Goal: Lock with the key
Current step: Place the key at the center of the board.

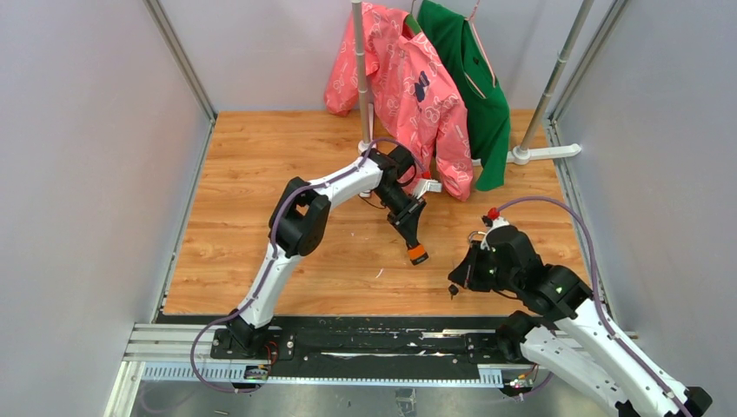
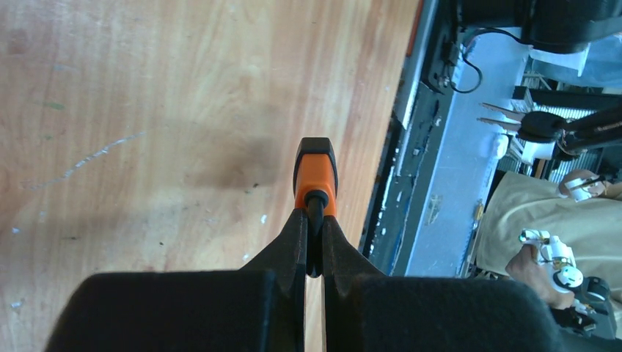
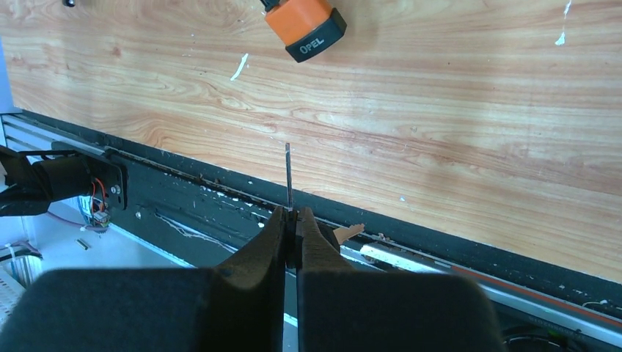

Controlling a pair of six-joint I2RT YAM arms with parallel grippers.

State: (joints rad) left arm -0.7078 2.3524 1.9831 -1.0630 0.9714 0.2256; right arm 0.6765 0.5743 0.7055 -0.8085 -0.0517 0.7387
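Observation:
My left gripper (image 1: 412, 233) is shut on the black shackle of an orange padlock (image 1: 418, 254), which it holds above the wooden table. In the left wrist view the lock's orange and black body (image 2: 315, 174) sticks out past the closed fingertips of the left gripper (image 2: 314, 220). My right gripper (image 1: 455, 283), to the right of the lock and nearer the table's front edge, is shut on a key (image 1: 453, 292). The thin metal key blade (image 3: 288, 170) points out from the right gripper (image 3: 292, 217) toward the lock (image 3: 305, 26), with a clear gap between them. The key's blade shows in the right wrist view.
A pink jacket (image 1: 408, 87) and a green jacket (image 1: 474, 82) hang on a rack at the back, its foot (image 1: 543, 154) on the wooden table (image 1: 261, 174). A black rail (image 1: 365, 340) runs along the near edge. Grey walls close in both sides.

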